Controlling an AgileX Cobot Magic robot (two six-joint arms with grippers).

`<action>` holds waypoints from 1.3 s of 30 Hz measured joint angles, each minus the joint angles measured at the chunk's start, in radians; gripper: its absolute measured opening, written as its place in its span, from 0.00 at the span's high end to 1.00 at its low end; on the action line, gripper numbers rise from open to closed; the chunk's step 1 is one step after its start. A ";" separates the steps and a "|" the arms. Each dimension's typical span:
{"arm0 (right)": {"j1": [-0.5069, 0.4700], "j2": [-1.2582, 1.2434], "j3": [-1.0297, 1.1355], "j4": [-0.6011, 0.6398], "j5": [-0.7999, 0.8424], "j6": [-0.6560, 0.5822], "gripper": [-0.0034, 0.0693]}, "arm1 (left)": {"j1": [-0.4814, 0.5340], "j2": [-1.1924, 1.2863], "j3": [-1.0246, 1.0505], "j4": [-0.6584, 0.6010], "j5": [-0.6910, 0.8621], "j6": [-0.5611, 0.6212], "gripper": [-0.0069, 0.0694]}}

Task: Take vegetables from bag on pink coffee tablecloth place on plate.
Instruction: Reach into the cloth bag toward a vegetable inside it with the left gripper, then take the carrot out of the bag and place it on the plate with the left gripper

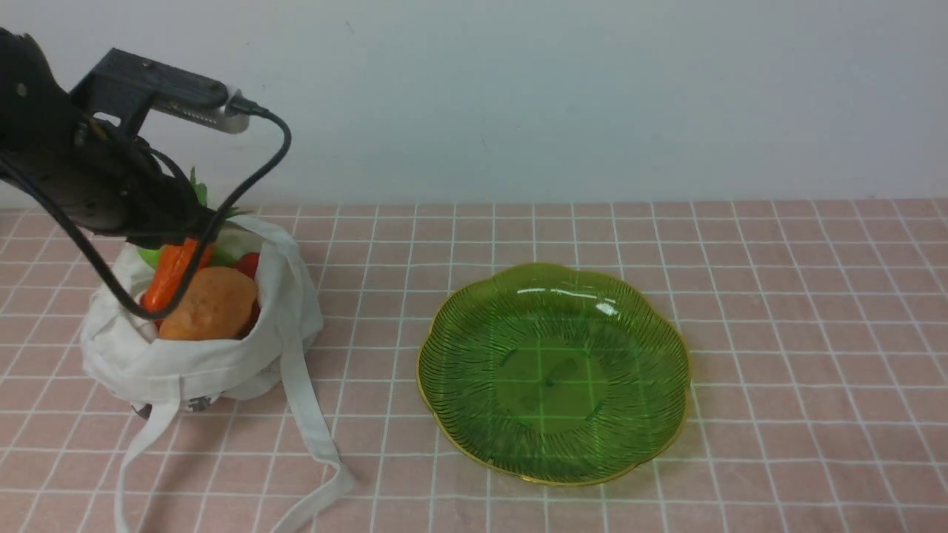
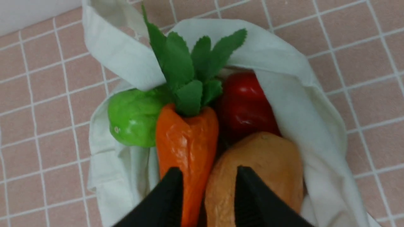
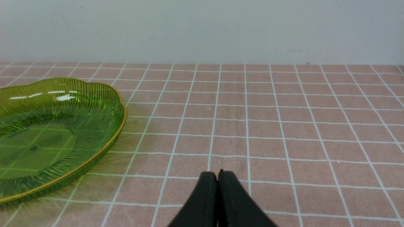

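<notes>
The work stood at the first pick: nothing lay on the plate (image 1: 444, 326), and all four vegetables sat in the bag (image 2: 284, 63) directly under the left gripper (image 2: 208, 176). Its fingers (image 2: 172, 189) were spread moderately wide and held nothing. One finger covered the near flank of the carrot (image 2: 186, 142), the other lay over the potato (image 2: 262, 164), and the gap between them took in the seam where the two touch.

The carrot's long axis ran straight away from the fingertips. Its narrow end pointed back under the gripper and its green leaves pointed away, up past the bag's far rim. The fingers' closing line therefore crossed that axis. Beyond the potato sat the red piece (image 2: 244, 104), and the cucumber (image 2: 134, 119) lay against the carrot's other side.

I judged the carrot the likely target. The next move would call for a small sideways shift so both fingers cleared the potato, then a descent and a squeeze.

The right gripper (image 3: 217, 178) was pressed closed and empty, low over the tablecloth (image 1: 778, 296), with the plate off to one side of it.
</notes>
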 joint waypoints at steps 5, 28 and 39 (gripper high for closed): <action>0.000 0.000 0.000 0.000 0.000 0.000 0.97 | 0.000 0.070 0.000 0.064 -0.054 -0.075 0.31; 0.000 0.000 0.000 0.000 0.000 0.000 0.97 | 0.000 0.066 -0.005 0.119 -0.041 -0.236 0.47; 0.000 0.000 0.000 0.000 0.000 0.000 0.97 | -0.004 -0.143 -0.005 0.065 -0.062 -0.239 0.47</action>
